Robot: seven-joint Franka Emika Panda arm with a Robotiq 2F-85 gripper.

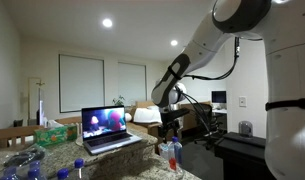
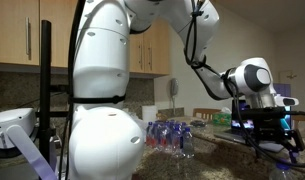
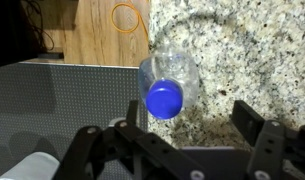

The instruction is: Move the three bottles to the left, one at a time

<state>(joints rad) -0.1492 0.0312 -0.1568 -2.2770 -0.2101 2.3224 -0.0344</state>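
Granite tabletop (image 3: 252,50), speckled grey and white, fills about the right half of the wrist view. On it stands the bottle (image 3: 170,80), which I see from straight above: a clear plastic body with a bright blue cap (image 3: 164,98) in the middle. From this angle its height and label are hidden. In an exterior view the same bottle (image 1: 173,156) stands upright near the tabletop's edge and shows red low on its side, though it is small and dim there.

My claw (image 3: 190,125) hangs directly over it with its fingers (image 3: 247,125) spread wide. The bottle sits in the gap between them, nearer one finger than the other. Neither finger touches the plastic. The frame's bottom edge cuts off the claw's body.

Beside the bottle lies a grey textured panel (image 3: 62,110) that I cannot identify from above. Beyond it is a wooden surface (image 3: 97,40) with an orange ring (image 3: 127,17) lying on it.

Farther out, an open laptop (image 1: 107,128) glows behind the claw (image 1: 170,125). More blue-capped bottles (image 1: 79,167) sit at the near corner, too blurred to count. The robot's white body blocks much of the other exterior view, where the claw (image 2: 270,130) is a dark shape.
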